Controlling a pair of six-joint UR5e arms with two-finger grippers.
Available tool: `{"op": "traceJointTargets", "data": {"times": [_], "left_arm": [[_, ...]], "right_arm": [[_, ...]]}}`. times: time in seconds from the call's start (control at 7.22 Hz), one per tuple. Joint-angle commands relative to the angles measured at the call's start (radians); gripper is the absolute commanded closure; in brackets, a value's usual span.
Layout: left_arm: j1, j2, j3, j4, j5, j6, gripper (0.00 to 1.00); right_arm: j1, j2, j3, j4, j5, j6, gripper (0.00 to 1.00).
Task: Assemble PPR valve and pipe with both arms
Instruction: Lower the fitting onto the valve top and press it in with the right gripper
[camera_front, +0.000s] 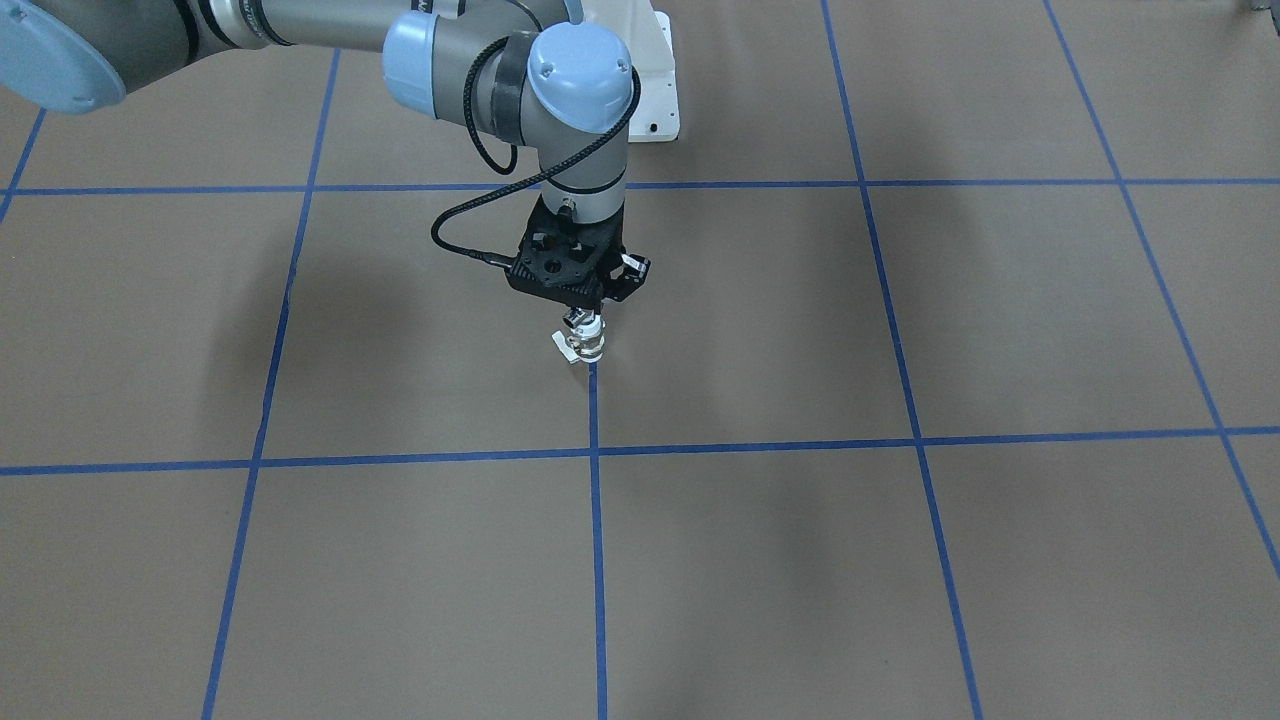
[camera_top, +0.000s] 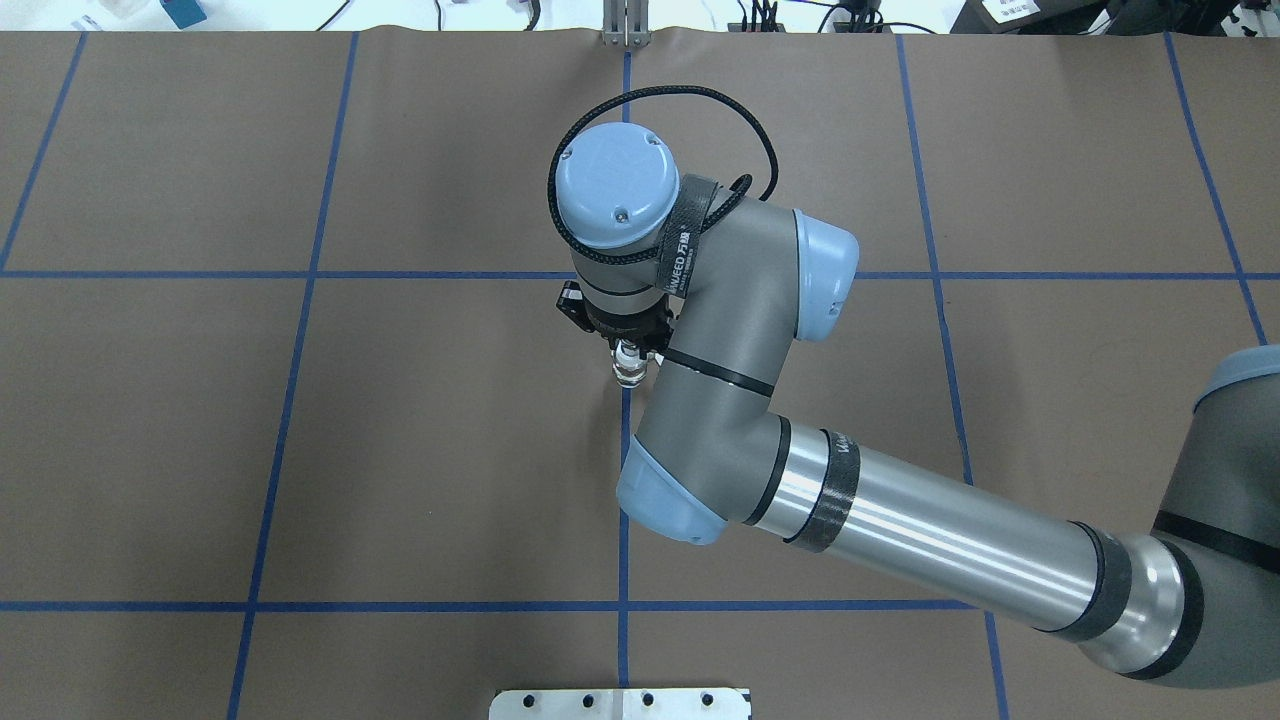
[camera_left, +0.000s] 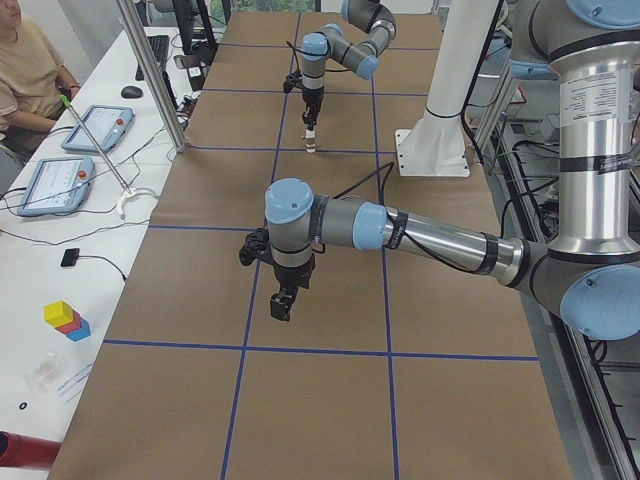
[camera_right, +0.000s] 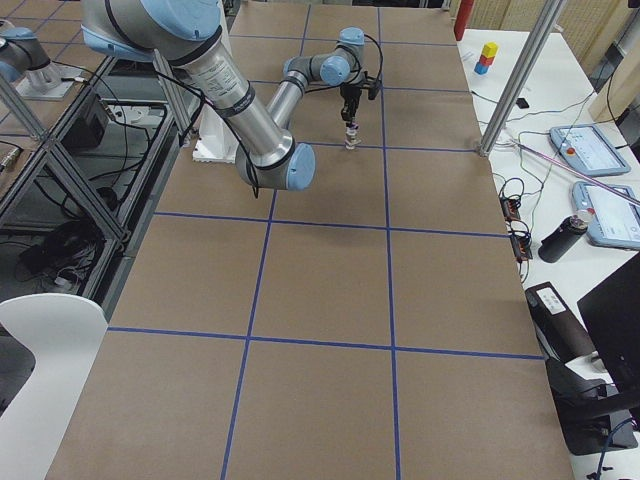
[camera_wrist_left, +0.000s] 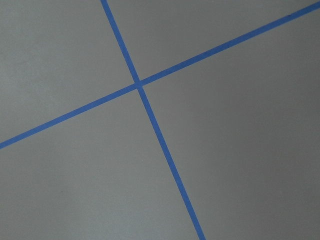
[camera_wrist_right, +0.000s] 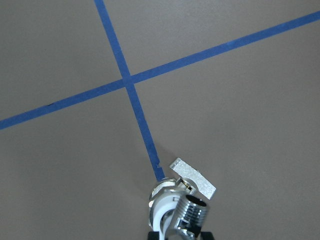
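Observation:
My right gripper (camera_front: 586, 310) points straight down near the table's middle and is shut on the shiny chrome pipe (camera_front: 576, 320). The white PPR valve (camera_front: 588, 346), with its small side lever, sits joined below the pipe, at or just above the table on a blue tape line. The right wrist view shows the threaded chrome pipe (camera_wrist_right: 192, 212), the white valve (camera_wrist_right: 161, 206) and its lever (camera_wrist_right: 192, 176). In the overhead view the right gripper (camera_top: 628, 355) is mostly hidden under the wrist. My left gripper (camera_left: 281, 308) hangs over bare table further along; I cannot tell whether it is open or shut.
Brown table paper carries a blue tape grid (camera_front: 594, 452). The white pedestal base (camera_front: 655, 90) stands behind the right gripper. A person and tablets (camera_left: 95, 128) are at a side desk, with coloured blocks (camera_left: 65, 320). A metal plate (camera_top: 620, 703) lies at the near table edge.

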Motion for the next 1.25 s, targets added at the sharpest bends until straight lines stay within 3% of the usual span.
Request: {"op": "traceJointTargets", "data": {"times": [0.0,0.42,0.55,0.69,0.97,1.11], "left_arm": [[0.000,0.000,0.000,0.000,0.000,0.000,0.00],[0.002,-0.002,0.001,0.001,0.000,0.000,0.00],[0.002,-0.002,0.001,0.001,0.000,0.000,0.00],[0.002,-0.002,0.001,0.001,0.000,0.000,0.00],[0.002,0.000,0.004,0.001,0.000,0.000,0.00],[0.000,0.000,0.021,0.001,0.000,-0.002,0.00]], "right_arm": [[0.000,0.000,0.000,0.000,-0.013,0.000,0.54],[0.000,0.000,0.000,0.000,-0.019,-0.005,0.53],[0.000,0.000,0.000,0.000,-0.020,-0.005,0.47],[0.000,0.003,0.002,-0.001,-0.028,-0.013,0.00],[0.018,0.012,0.012,-0.008,-0.019,-0.031,0.00],[0.034,0.003,0.064,-0.047,0.007,-0.031,0.00]]}}
